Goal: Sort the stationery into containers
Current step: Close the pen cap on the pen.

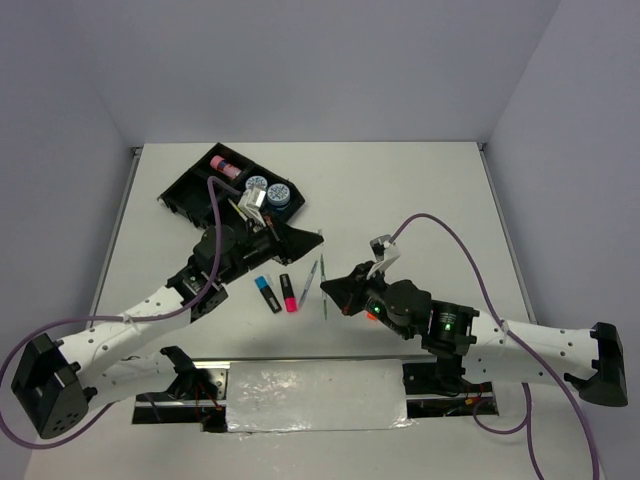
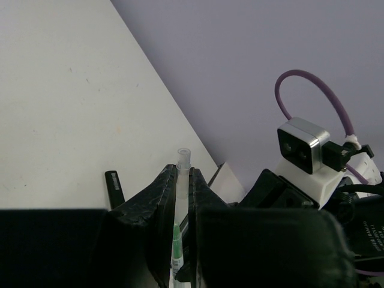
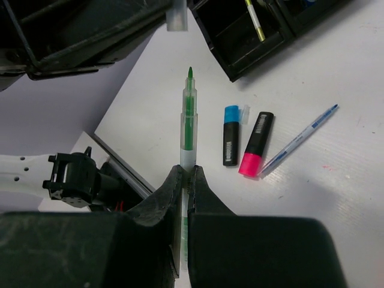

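Tray (image 1: pixel 190 190) at 11 o'clock holds tube (image 1: pixel 226 165), two tubs (image 1: pixel 257 185), one pen (image 3: pixel 255 21). Right claw (image 3: pixel 186 171) clamps green pen (image 3: pixel 189 114). Left claw (image 2: pixel 182 173) pinches clear cap (image 2: pixel 183 157). Blue highlighter (image 1: pixel 266 291), pink highlighter (image 1: pixel 288 293), blue pen (image 3: pixel 300 139) unsorted mid-table.

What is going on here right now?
The right pincer is shut on a green pen whose tip is bare. The left pincer holds a clear cap just beyond that tip, apart from it. A blue highlighter, a pink highlighter and a blue pen lie on the table, outside the black tray.
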### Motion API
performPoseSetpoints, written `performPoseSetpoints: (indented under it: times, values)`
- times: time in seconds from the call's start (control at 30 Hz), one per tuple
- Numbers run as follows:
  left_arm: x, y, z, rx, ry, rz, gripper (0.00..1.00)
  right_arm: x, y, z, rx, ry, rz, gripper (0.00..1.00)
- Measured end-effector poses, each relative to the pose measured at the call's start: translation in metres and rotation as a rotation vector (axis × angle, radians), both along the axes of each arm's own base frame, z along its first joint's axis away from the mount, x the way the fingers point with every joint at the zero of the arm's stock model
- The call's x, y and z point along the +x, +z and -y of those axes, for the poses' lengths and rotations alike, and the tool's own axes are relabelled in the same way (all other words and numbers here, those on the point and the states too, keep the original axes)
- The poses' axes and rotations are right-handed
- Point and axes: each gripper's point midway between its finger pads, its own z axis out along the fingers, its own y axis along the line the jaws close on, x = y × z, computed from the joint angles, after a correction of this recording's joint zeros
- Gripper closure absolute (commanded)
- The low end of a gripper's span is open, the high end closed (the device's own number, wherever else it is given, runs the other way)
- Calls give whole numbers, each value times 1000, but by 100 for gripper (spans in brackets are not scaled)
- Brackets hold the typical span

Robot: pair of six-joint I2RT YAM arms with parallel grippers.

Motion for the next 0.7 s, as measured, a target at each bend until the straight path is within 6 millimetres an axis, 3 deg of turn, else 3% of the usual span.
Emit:
performPoseSetpoints:
  times: [0.17,0.7]
  values:
    - [-1,-11,4,26,-21,-23,100,2,1,1,-6,-8,10,100]
    - [-6,-15,6,48,-54,-16,100,5,9,5,-10,-29,22,100]
